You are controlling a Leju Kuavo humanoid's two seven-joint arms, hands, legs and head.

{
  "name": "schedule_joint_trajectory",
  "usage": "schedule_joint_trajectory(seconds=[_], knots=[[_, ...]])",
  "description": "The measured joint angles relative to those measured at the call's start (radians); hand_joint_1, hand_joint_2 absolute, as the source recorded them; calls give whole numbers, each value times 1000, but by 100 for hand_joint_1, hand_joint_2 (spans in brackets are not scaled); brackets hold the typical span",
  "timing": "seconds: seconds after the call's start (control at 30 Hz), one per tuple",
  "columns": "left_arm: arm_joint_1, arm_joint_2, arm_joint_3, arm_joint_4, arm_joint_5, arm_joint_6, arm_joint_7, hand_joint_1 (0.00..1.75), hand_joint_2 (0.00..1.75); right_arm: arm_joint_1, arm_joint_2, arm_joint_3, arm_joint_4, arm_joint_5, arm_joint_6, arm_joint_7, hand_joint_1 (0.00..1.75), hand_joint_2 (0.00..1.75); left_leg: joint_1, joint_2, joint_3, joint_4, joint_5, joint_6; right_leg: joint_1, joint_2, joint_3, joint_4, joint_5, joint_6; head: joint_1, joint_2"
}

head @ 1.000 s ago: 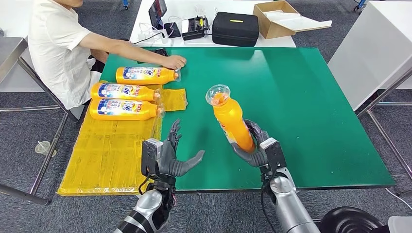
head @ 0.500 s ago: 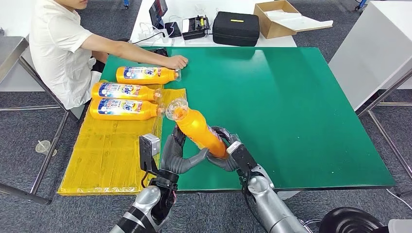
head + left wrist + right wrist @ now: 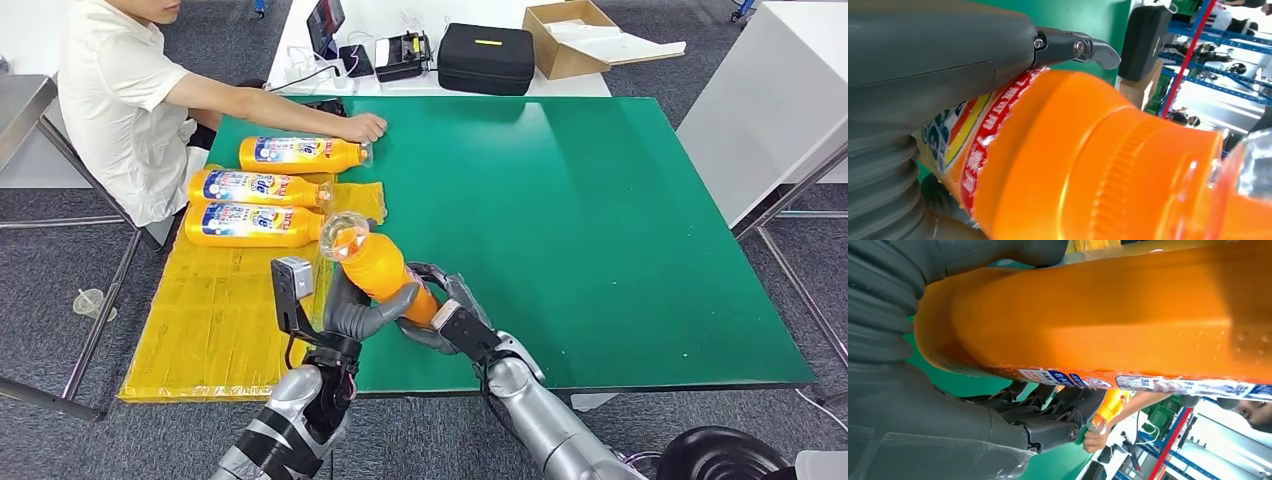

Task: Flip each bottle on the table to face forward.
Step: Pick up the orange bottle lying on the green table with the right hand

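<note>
Orange plastic bottle with clear cap tilted above green table's near edge, clasped at base by right hand, left hand open around mid-body; seemingly a handover for turning. Beyond left hand, three labelled orange bottles.

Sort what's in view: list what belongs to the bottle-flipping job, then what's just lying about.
Job:
orange plastic bottle with clear cap, held by right hand
three labelled orange bottles lying flat
green table top
yellow plastic sheet

Lying about:
black zipped case
open cardboard box
black device with cables
</note>
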State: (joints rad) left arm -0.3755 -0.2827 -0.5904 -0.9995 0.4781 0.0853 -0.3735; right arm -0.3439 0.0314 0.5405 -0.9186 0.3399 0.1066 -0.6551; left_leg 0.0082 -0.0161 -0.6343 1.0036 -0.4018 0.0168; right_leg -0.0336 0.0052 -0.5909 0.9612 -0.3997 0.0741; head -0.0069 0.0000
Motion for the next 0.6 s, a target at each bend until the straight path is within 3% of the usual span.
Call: schedule_joint_trajectory(seconds=[0.07, 0.2, 0.3, 0.37, 0.4, 0.47, 0.53, 0.6], knots=[[-8, 0, 6, 9, 12, -14, 8, 1, 175, -6, 0, 6, 5, 0, -1, -1, 175, 175, 0, 0, 0, 0, 0, 0, 0, 0, 0, 0, 0, 0, 0, 0], [-19, 0, 15, 30, 18, -22, 10, 170, 175, -12, 0, 17, 12, -1, 1, -5, 175, 175, 0, 0, 0, 0, 0, 0, 0, 0, 0, 0, 0, 0, 0, 0], [-25, 0, 17, 46, 16, -20, -6, 175, 175, -13, 0, 22, 14, -11, 4, -7, 175, 175, 0, 0, 0, 0, 0, 0, 0, 0, 0, 0, 0, 0, 0, 0], [-26, -1, 17, 51, 9, -14, -21, 175, 175, -13, 0, 23, 14, -27, 10, -10, 163, 175, 0, 0, 0, 0, 0, 0, 0, 0, 0, 0, 0, 0, 0, 0], [-26, -2, 17, 54, 7, -11, -25, 175, 175, -13, 0, 23, 15, -35, 15, -12, 145, 175, 0, 0, 0, 0, 0, 0, 0, 0, 0, 0, 0, 0, 0, 0], [-28, -3, 17, 57, 3, -6, -31, 175, 175, -12, 0, 23, 17, -50, 24, -16, 62, 175, 0, 0, 0, 0, 0, 0, 0, 0, 0, 0, 0, 0, 0, 0], [-29, -4, 17, 59, -5, 3, -40, 175, 175, -10, 0, 23, 18, -68, 35, -19, 0, 175, 0, 0, 0, 0, 0, 0, 0, 0, 0, 0, 0, 0, 0, 0], [-29, -5, 17, 59, -16, 16, -52, 175, 175, -6, 4, 23, 18, -86, 48, -21, 0, 175, 0, 0, 0, 0, 0, 0, 0, 0, 0, 0, 0, 0, 0, 0]])
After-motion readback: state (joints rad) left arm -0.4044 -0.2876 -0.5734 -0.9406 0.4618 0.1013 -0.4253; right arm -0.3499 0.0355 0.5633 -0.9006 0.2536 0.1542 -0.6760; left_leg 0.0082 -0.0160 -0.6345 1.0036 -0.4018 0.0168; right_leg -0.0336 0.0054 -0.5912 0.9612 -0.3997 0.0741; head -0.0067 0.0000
